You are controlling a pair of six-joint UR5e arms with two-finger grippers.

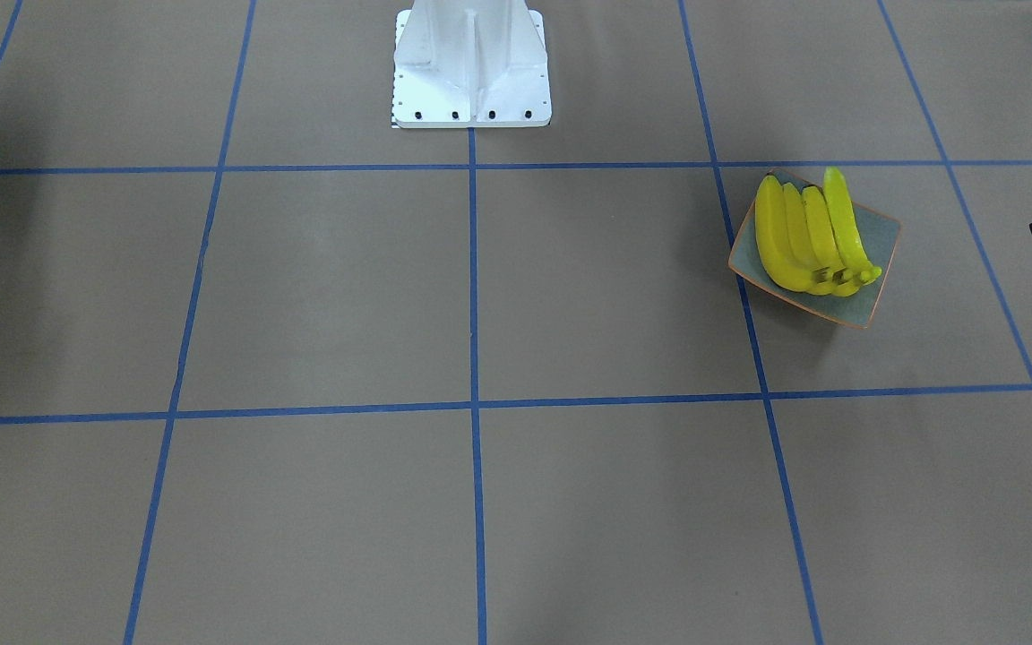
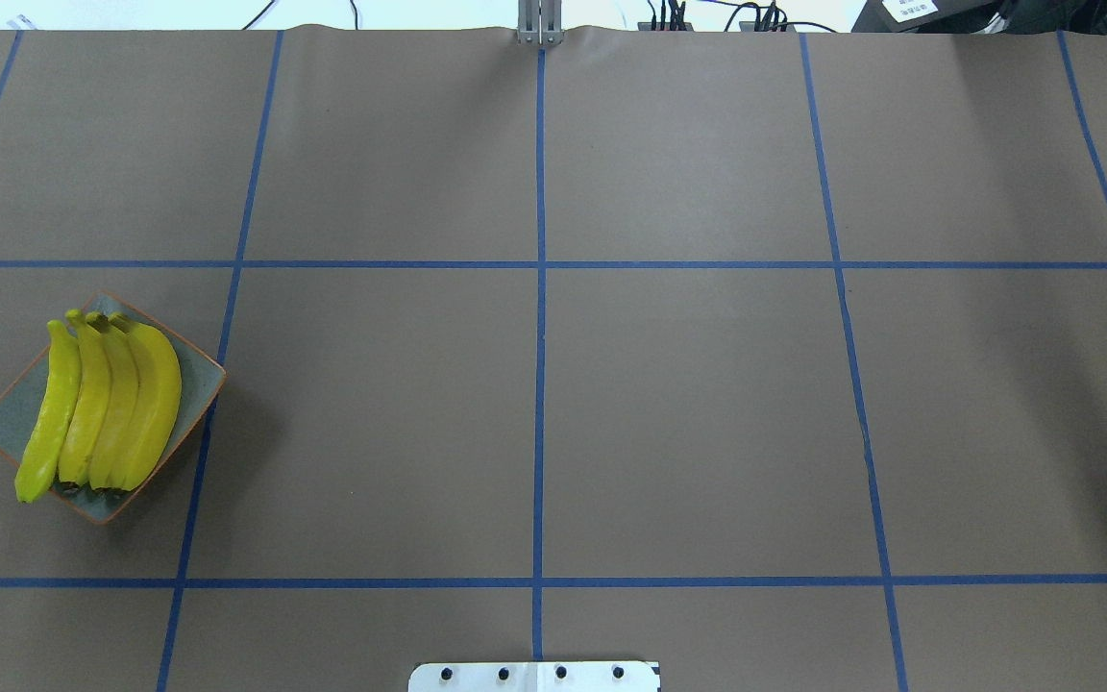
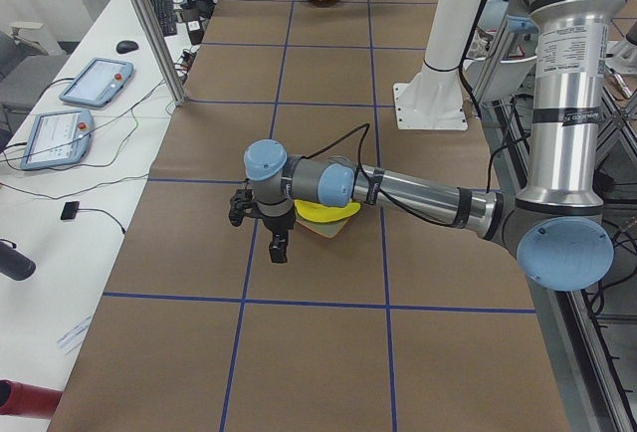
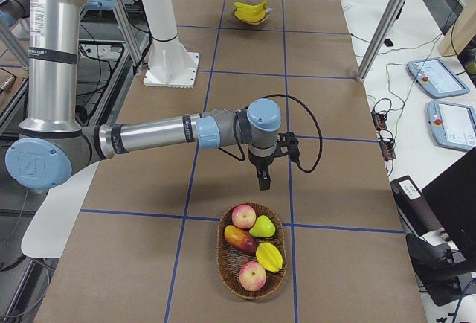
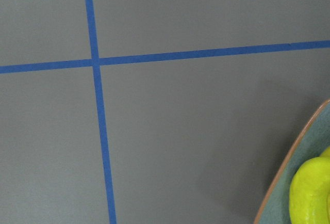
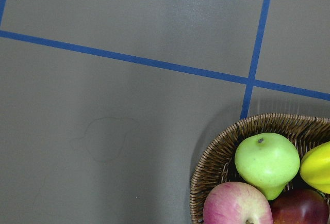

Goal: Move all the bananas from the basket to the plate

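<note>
**Left arm.** The arm reaches out low over the surface [image 2: 688, 423], with the left claw [image 3: 279, 249] pointing straight down. From where I stand its fingers are small and dark, and I cannot tell whether this claw is released or clenched.

**Plate.** The plate [image 2: 200, 377] rests on the surface near the left claw, below it and a little toward the robot's side. The left wrist camera catches only one orange-rimmed corner of it, at the lower right of its view.

**Bananas.** All four bananas [image 2: 102, 404] lie on the plate, side by side and touching, all curved the same way (the tip of the outermost one overhangs the rim).

**Right arm.** The arm reaches out in the same manner, with the right claw [image 4: 264, 181] pointing down above the surface. This claw shows only from the table end, so I cannot tell its state either.

**Basket.** The woven basket [image 4: 223, 260] stands on the surface near the right claw, on the side toward the table's right end and below the claw. It holds fruit [image 4: 243, 216]: two red-and-yellow apples, a green pear-shaped piece, a dark red piece and a yellow ridged piece. The plate is well apart from this claw, at the opposite end of the surface.

**Fixtures.** Blue tape lines [image 2: 539, 384] divide the surface into squares. The white pedestal [image 1: 471, 72] stands at its robot-side edge.
</note>
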